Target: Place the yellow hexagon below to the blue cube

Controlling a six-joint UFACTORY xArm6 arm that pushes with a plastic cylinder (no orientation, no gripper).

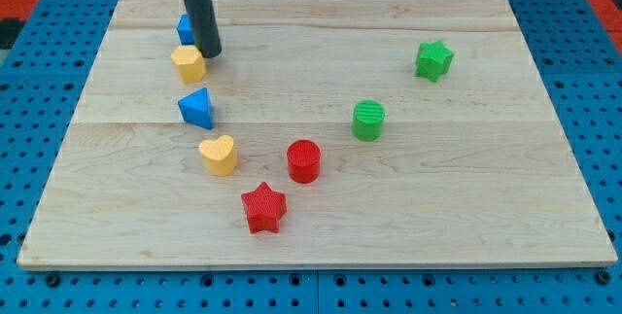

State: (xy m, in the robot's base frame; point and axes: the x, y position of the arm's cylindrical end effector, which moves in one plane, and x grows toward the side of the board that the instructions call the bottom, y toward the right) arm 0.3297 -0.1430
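The yellow hexagon (188, 63) lies near the board's upper left. The blue cube (185, 29) sits just above it, partly hidden behind my rod. My tip (209, 54) rests on the board right beside the yellow hexagon's upper right edge and just right of the blue cube.
A blue triangular block (196, 108) lies below the hexagon, then a yellow heart (219, 155). A red cylinder (304, 160) and red star (263, 207) sit lower centre. A green cylinder (368, 120) and green star (433, 60) are to the right. The wooden board (486, 207) has blue pegboard around it.
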